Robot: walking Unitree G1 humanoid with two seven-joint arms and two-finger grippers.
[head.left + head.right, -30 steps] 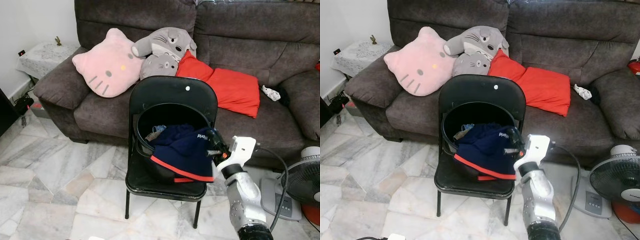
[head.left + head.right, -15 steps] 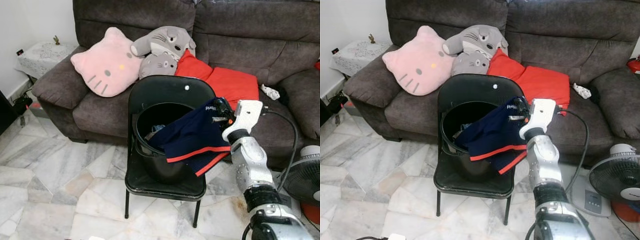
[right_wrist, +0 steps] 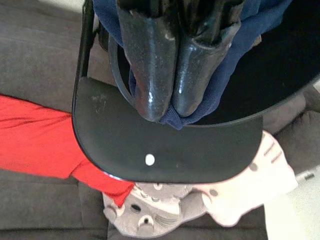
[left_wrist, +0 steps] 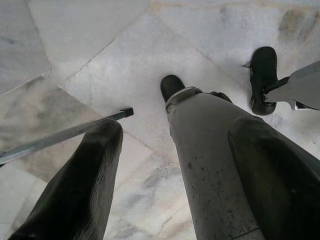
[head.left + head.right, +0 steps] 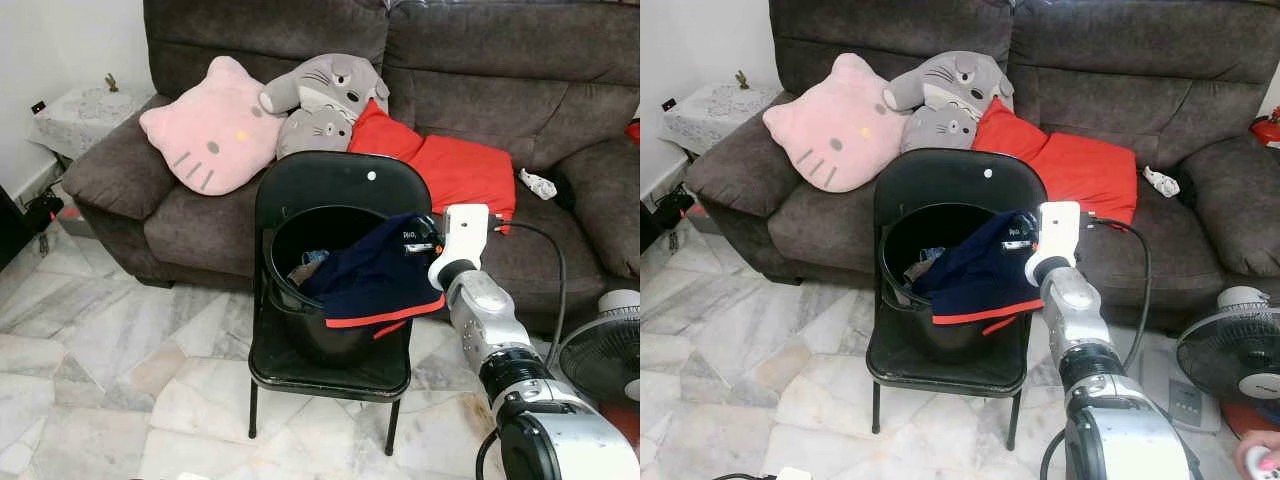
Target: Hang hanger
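The dark sofa (image 5: 500,60) stands behind a black folding chair (image 5: 340,190), whose seat carries a black bucket (image 5: 300,300). The right hand (image 5: 425,237) is clamped on a navy garment (image 5: 375,285) drawn half out of the bucket (other clothes lie inside). No hanger can be made out; lifting the garment clear seems next. The left hand (image 4: 170,165) hangs open above the floor.

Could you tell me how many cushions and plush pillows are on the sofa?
5: a pink cat-face cushion at the left, two grey plush pillows stacked beside it, and two red cushions right of those. The chair back may hide others.
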